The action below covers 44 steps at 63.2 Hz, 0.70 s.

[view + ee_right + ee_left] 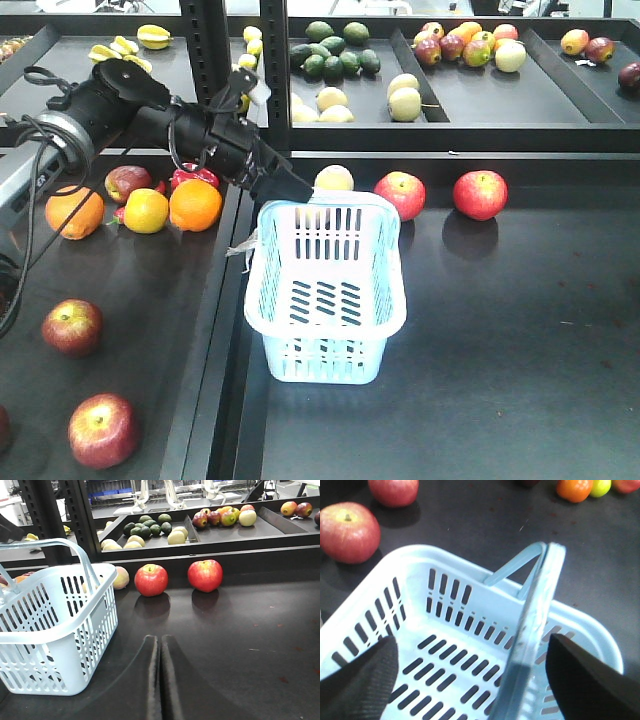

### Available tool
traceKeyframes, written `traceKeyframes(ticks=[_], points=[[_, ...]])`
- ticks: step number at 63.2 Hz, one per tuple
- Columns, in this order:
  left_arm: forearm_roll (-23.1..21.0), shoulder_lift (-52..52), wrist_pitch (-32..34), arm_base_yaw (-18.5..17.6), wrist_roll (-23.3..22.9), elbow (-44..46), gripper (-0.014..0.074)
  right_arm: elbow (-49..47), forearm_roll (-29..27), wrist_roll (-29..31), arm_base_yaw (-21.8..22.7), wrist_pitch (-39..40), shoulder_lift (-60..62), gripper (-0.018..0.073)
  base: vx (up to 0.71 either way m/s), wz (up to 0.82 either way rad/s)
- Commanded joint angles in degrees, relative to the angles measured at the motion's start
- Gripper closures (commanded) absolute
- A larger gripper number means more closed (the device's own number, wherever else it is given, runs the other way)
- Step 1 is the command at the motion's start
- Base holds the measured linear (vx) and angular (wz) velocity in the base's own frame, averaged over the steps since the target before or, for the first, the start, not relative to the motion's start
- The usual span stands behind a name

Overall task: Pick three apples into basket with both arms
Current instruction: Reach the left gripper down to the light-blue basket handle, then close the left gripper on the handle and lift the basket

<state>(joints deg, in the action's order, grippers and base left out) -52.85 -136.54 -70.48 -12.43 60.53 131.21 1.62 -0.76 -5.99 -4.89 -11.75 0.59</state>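
Observation:
The pale blue basket (325, 295) stands empty near the middle seam of the table. My left gripper (292, 185) hovers over its far rim. In the left wrist view my left gripper (475, 680) is open, and the basket's hoop handle (536, 615) runs between the fingers (355, 680), nearer the right one and not touching either. Two red apples (400, 193) (480, 193) lie behind and to the right of the basket. They also show in the right wrist view (151, 579) (205, 575). My right gripper (160, 647) is shut and empty, low over the table, right of the basket (55, 625).
More red apples (72, 326) (102, 430) (127, 182) lie on the left table with oranges (195, 204) (74, 212). A pale yellow apple (334, 179) sits just behind the basket. A raised shelf (450, 100) at the back holds avocados and mixed fruit. Black uprights (275, 60) stand behind the left arm.

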Motion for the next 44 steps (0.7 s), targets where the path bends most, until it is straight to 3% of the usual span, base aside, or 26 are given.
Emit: traceKeyframes(ticks=[1, 15, 30, 36, 44], points=[[-2.4, 3.3, -1.2, -0.2, 0.4, 1.9, 0.0027, 0.8, 0.4, 0.5, 0.3, 3.9, 0.6, 0.0564, 0.0, 0.0], [-1.1, 2.7, -1.2, -1.2, 0.3, 1.9, 0.0027, 0.8, 0.4, 0.5, 0.3, 3.9, 0.6, 0.0564, 0.0, 0.0], [6.0, 1.9, -1.2, -4.3, 0.2, 1.9, 0.0044, 0.8, 0.4, 0.5, 0.3, 3.9, 0.6, 0.0564, 0.0, 0.0], [5.7, 1.9, -1.2, -4.5, -1.1, 1.9, 0.0094, 0.8, 0.4, 0.5, 0.3, 3.9, 0.6, 0.0564, 0.0, 0.0], [5.8, 1.9, -1.2, -4.5, -5.3, 1.9, 0.0248, 0.8, 0.4, 0.5, 0.3, 3.9, 0.6, 0.0564, 0.0, 0.0]])
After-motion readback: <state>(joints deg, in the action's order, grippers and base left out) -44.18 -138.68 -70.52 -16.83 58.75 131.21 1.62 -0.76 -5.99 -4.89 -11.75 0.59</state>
